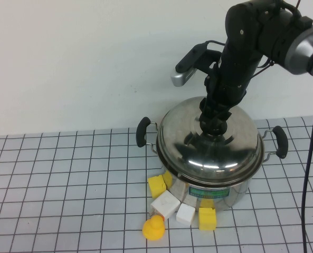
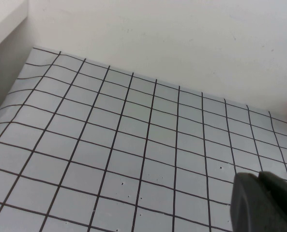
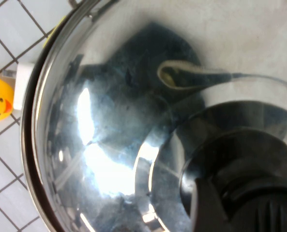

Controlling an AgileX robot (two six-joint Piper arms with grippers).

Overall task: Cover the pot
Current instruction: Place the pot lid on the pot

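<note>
Steel lid (image 1: 209,142) on pot (image 1: 219,192), right end effector (image 1: 215,122) seemingly gripping knob (image 3: 240,169), left end effector (image 2: 264,203) wrist-view only.

From my raised camera I see a gridded table (image 1: 61,179) against a white wall. On the right side of the table stands the pot (image 1: 219,194), shiny steel, with a black handle at each side and a green label on its front wall. A domed steel lid (image 1: 209,145) sits on top of it. My right arm reaches down from the upper right, and its right gripper (image 1: 215,120) is closed on the lid's knob. Just in front of the pot lie yellow and white blocks (image 1: 169,203) and a yellow duck (image 1: 153,229).
</note>
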